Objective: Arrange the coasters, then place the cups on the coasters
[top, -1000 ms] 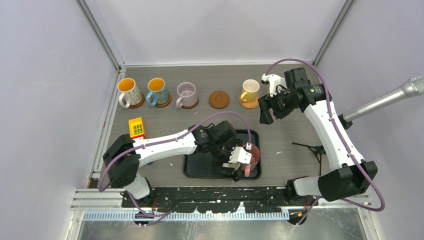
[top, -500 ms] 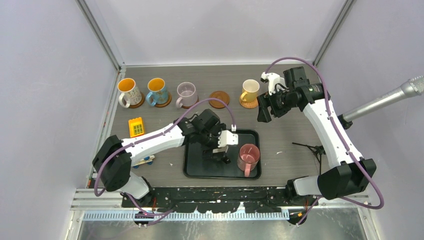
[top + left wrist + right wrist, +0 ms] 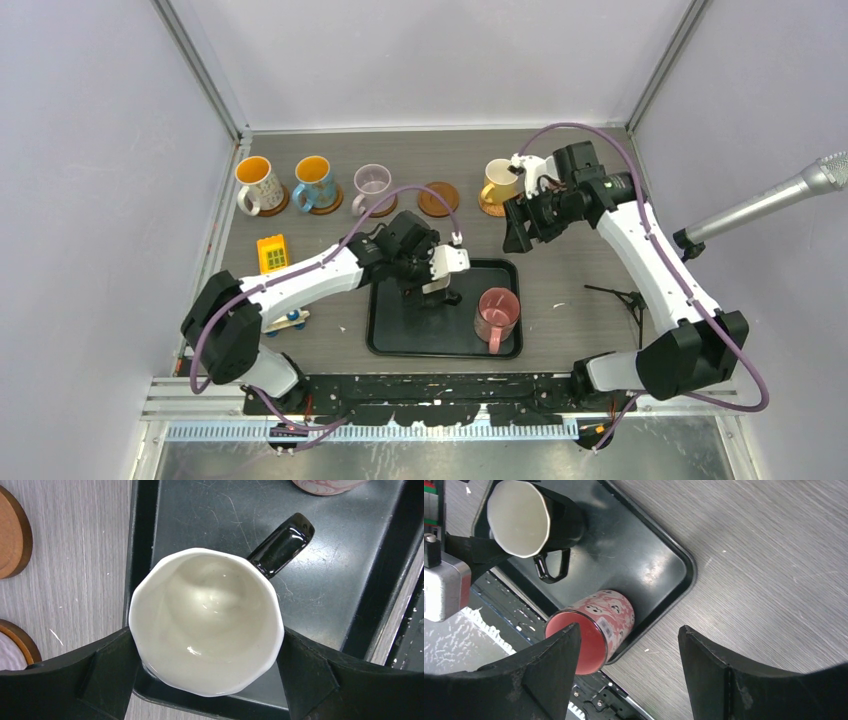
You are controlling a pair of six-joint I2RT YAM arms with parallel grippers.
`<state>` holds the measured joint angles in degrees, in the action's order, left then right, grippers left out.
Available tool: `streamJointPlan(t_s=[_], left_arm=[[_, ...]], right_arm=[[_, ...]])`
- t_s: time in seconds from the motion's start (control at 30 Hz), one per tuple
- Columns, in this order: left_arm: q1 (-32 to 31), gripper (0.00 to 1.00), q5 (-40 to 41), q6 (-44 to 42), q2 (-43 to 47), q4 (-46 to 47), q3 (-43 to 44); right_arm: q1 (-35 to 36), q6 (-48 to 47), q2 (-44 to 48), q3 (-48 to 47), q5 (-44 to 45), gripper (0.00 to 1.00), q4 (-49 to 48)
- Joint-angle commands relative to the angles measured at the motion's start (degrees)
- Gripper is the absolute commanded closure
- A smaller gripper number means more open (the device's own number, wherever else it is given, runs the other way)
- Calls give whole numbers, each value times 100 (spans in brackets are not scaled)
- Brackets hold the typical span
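A black cup [image 3: 205, 625] with a cream inside and a black handle stands in the black tray [image 3: 400, 335]. My left gripper [image 3: 437, 292] is open around it, one finger close beside the rim on each side. A pink cup [image 3: 496, 312] stands upright at the tray's right end. Along the back, a white cup [image 3: 252, 183], a blue cup [image 3: 313, 182], a lilac cup [image 3: 372, 187] and a yellow cup [image 3: 497, 184] each sit on a coaster. One bare coaster [image 3: 438, 197] lies between the lilac and yellow cups. My right gripper [image 3: 518, 232] hangs open and empty over the table behind the tray's right corner.
A yellow toy block [image 3: 272, 254] lies left of the tray. A small black tripod stands on the table at the right. A microphone [image 3: 770, 205] pokes in from the right wall. Side walls close the table left and right.
My left gripper has left the pink cup and moved left and back to straddle the black cup, its jaws widening. My right gripper has drifted a little left.
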<state>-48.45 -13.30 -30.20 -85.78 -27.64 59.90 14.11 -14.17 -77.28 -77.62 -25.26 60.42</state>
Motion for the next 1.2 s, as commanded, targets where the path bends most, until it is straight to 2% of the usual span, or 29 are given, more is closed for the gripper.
streamJointPlan(t_s=[0.0, 0.47, 0.73, 0.87, 1.0, 1.17], left_arm=[[81, 0, -273, 161, 307, 144, -98], [499, 0, -498, 645, 979, 581, -494], [1284, 0, -499, 1267, 1926, 628, -725], [1709, 0, -55, 1648, 2498, 453, -810], [1955, 0, 767, 1885, 2898, 508, -912], [2170, 0, 1673, 2282, 2907, 543, -807]], right_arm=[[325, 224, 67, 232, -258, 25, -409], [1462, 407, -147, 767, -384, 28, -1536], [2083, 547, -211, 972, 56, 31, -1955], [2463, 604, -331, 1032, 443, 34, -2061], [2723, 693, -500, 1067, 692, 35, -2099], [3048, 1094, -612, 1254, 1055, 38, -2268]])
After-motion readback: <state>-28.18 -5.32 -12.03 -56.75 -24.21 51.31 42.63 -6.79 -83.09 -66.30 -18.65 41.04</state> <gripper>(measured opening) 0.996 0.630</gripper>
